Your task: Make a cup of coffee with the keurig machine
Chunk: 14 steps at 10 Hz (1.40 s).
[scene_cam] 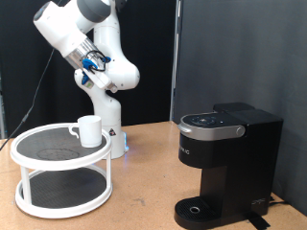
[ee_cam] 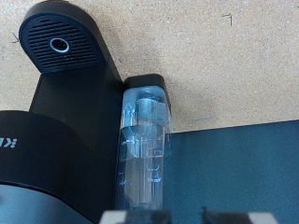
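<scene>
In the exterior view, the white arm (scene_cam: 82, 38) is folded up high in the upper left of the frame, and its end effector (scene_cam: 89, 63) is tucked in by the blue-lit wrist, well above everything on the counter (scene_cam: 144, 182); whether its fingers are parted or closed, I cannot tell, and nothing shows between them. Down at the lower left sits a white two-tier round rack (scene_cam: 59, 172), and there's the cup (scene_cam: 88, 130) standing upright on its top tier, toward the right edge. Over at the lower right stands the keurig machine (scene_cam: 225, 163), lid down, its round drip tray (scene_cam: 200, 209) at the base, well apart from the rack. Switching to the wrist view, we're looking down at a slant on the machine: the drip tray (ee_cam: 61, 45) in the upper left of the frame, the black body running down the left, and a clear water tank (ee_cam: 143, 149) alongside it at centre. A dark wall (ee_cam: 243, 173) fills the lower right.
</scene>
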Available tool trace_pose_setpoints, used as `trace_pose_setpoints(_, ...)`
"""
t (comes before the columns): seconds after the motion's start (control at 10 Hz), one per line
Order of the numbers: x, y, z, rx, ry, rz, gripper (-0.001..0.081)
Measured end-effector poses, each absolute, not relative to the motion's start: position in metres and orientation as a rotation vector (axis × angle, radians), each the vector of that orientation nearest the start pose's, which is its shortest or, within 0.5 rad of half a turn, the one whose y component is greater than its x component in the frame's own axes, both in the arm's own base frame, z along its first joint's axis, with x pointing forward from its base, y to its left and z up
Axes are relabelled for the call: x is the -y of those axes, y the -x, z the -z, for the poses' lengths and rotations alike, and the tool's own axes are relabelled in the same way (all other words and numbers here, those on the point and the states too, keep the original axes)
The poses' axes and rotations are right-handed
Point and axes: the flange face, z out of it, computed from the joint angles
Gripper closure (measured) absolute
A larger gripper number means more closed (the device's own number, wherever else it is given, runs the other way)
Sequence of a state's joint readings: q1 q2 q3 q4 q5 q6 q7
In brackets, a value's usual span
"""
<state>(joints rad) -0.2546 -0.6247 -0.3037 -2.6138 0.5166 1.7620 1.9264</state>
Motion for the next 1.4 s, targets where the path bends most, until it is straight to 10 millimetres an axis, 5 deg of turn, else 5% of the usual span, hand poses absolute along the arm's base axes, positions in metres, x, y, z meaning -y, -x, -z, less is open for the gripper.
trace_pose_setpoints(0.3, 0.151, -0.299, -0.441, -2.583, 0.739, -0.86, 0.0806)
trace_pose_setpoints(0.8, 0.213, -0.256, -0.44, -2.54, 0.771, -0.871, 0.0806)
trace_pose_setpoints(1.4, 0.234, -0.249, -0.44, -2.509, 0.776, -0.884, 0.0806)
